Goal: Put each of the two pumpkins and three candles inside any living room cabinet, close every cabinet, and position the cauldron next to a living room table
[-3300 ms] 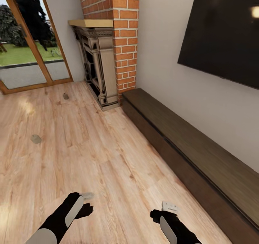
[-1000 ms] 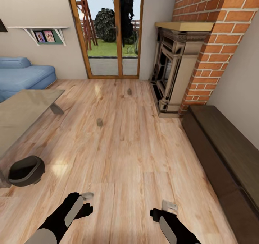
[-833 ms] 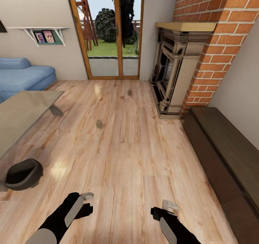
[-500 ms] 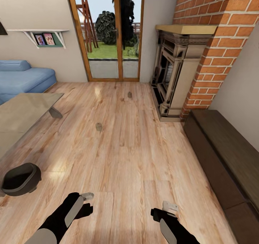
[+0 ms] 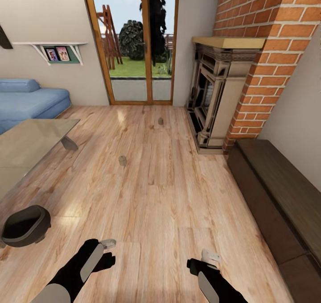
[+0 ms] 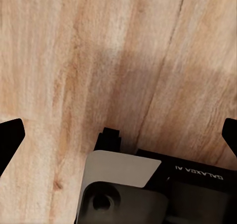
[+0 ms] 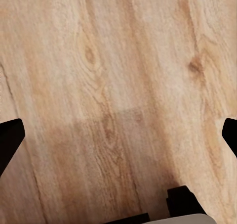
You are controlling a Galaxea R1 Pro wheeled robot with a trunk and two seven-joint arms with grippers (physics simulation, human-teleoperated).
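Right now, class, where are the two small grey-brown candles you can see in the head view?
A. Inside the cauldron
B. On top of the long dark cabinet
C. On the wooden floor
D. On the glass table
C: both candles stand on the bare floor boards.

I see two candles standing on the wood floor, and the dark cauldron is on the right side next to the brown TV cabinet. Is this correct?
Not quite. The head view shows the cauldron on the left side, by the glass-topped table, not beside the cabinet, which runs along the right wall. The rest is right: two candles, one nearer and one farther, stand on the wood floor.
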